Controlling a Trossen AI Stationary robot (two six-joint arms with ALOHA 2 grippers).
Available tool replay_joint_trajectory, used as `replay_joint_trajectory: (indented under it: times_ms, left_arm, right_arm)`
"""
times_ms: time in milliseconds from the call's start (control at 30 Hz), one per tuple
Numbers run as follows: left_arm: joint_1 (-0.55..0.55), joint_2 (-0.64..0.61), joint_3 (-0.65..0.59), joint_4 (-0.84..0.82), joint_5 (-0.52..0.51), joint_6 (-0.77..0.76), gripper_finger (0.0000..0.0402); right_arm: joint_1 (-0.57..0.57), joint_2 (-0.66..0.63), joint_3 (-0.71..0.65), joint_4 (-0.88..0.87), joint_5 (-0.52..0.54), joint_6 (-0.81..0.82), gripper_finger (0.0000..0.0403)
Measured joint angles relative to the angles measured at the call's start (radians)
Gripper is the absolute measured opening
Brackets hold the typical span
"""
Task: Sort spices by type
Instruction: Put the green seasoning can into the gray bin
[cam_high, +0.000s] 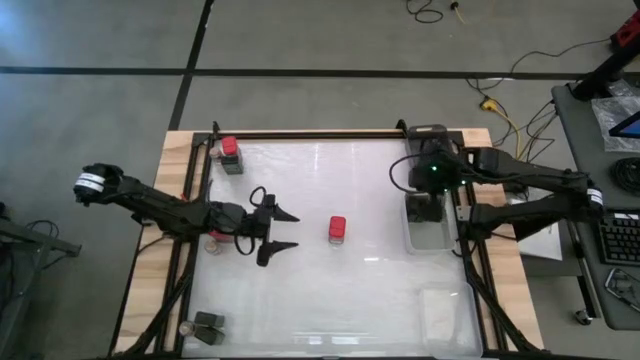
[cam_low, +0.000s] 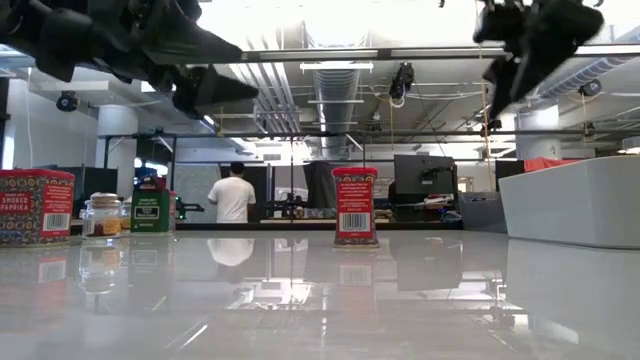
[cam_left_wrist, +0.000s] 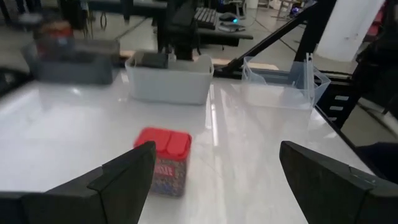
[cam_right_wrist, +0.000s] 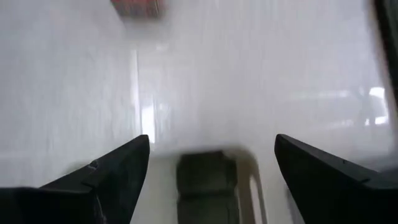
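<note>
Left tool (cam_high: 283, 231) wide, empty, lined up on red spice tin (cam_high: 337, 229) standing mid-counter (cam_high: 380, 290), likely next pick. Right tool (cam_right_wrist: 211, 158) wide, empty, above opaque tray (cam_high: 432, 235) holding dark block (cam_right_wrist: 208, 177), apparently just dropped.

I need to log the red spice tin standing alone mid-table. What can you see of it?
The red spice tin is a small rectangular container with a red lid, patterned sides and a white barcode label. It stands upright and alone on the glossy white table, touching nothing else. The left pincer is open beside it, pointing at it but apart.
</note>
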Motion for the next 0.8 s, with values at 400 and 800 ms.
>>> replay_joint_trajectory:
  times_ms: [400, 800]
  left_arm:
    - [0.0, 0.131, 0.002, 0.119, 0.201, -0.294, 0.0327]
    - [-0.147, 0.121, 0.398, -0.82, 0.219, -0.645, 0.0327]
  right_arm:
    - [0.312, 0.102, 0.142, 0.041, 0.15, 0.194, 0.032]
    - [0.436, 0.291, 0.266, 0.092, 0.284, 0.262, 0.0325]
